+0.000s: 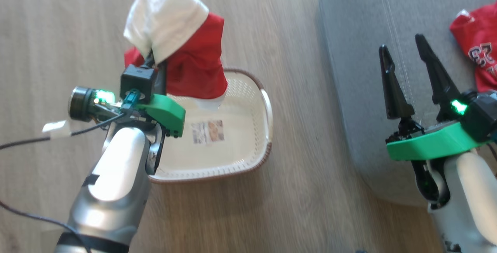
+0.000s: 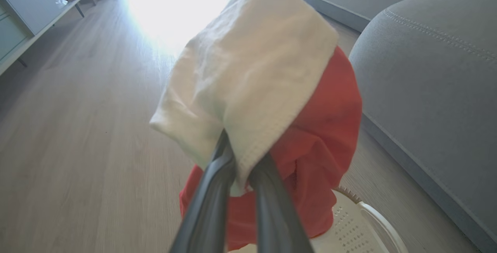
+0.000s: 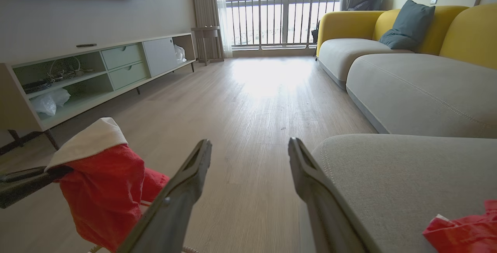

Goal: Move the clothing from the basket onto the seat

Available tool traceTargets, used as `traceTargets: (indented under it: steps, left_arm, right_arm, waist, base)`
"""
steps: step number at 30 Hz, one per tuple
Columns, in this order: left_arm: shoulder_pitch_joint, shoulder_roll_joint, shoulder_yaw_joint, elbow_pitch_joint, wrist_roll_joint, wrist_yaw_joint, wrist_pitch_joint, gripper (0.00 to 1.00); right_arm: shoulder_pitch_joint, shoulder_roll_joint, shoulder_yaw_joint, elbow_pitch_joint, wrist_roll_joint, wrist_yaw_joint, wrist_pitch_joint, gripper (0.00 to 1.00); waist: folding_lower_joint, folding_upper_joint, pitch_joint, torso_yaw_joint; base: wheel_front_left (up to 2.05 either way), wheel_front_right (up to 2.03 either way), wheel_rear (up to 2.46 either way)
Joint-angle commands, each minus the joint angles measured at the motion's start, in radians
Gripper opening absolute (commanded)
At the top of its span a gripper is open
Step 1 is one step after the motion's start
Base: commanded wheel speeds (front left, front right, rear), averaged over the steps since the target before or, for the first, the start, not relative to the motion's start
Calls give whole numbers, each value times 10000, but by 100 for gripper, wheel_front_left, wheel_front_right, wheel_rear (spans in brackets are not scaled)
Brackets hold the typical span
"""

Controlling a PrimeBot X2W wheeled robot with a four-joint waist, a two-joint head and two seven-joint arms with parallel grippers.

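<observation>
Clothing (image 1: 194,66) dangles over basket (image 1: 268,121), perhaps touching it; floor (image 1: 303,167) lies before seat (image 1: 361,90).

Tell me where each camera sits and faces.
Head view: on the head, looking down at floor, basket and seat; left gripper shut on the held garment, right gripper open.
Left wrist view: along its own fingers, across the floor; held garment draped over them.
Right wrist view: low, facing the balcony window; own open fingers at bottom.
Shared: all show the held garment and seat; head and right wrist also show a second garment on the seat.
</observation>
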Motion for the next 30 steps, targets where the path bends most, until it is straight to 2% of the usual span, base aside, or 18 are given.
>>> traceTargets:
  steps: [1, 7, 15, 22, 30]
  left_arm:
    - [14, 146, 416, -639, 123, 69, -138, 0]
    - [488, 5, 1042, -2754, 219, -35, -138, 0]
    - [643, -268, 1596, -4951, 152, -425, -139, 0]
    - [743, -369, 748, -6110, 130, -1034, -139, 0]
    - [1213, -382, -729, -6423, -442, -969, -139, 0]
  right_arm:
    - [207, -192, 132, -237, 54, -2, 8, 100]
    - [554, -221, 167, -120, 51, -2, 8, 100]
    - [1007, -258, 321, 28, 15, -2, 8, 100]
    - [1395, -278, 266, 68, 18, -2, 8, 100]
    - [1575, -230, 155, 4, -1, -2, 8, 100]
  waist:
    - [1, -1, -585, 413]
    - [1, -1, -1338, 748]
    - [1, -1, -2145, 1040]
    - [1, -1, -2633, 1173]
    - [1, -1, -2776, 1222]
  base:
    - [0, 0, 0]
    - [0, 0, 0]
    - [0, 0, 0]
    - [0, 0, 0]
    - [0, 0, 0]
